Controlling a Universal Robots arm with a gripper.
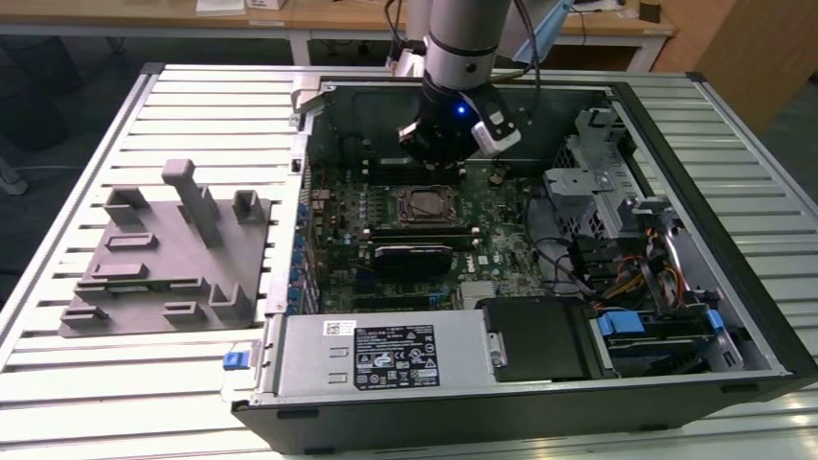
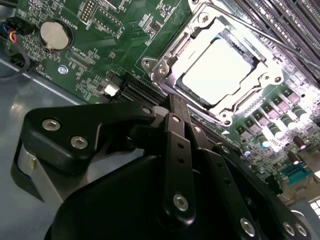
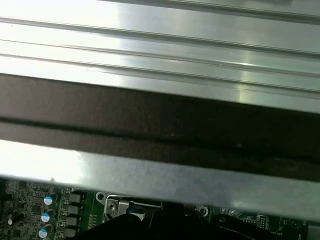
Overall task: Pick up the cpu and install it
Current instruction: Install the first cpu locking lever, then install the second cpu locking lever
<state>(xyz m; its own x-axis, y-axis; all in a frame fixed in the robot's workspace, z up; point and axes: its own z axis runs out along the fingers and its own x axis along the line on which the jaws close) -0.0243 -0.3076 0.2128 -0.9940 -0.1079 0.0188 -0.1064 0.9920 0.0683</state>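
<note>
Cpu (image 2: 218,71) seated in socket (image 2: 165,62) — gripper (image 1: 442,153) above

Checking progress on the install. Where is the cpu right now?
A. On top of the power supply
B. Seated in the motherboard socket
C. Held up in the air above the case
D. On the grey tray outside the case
B: in the second wrist view the cpu lies flat inside the socket's metal frame on the motherboard.
</note>
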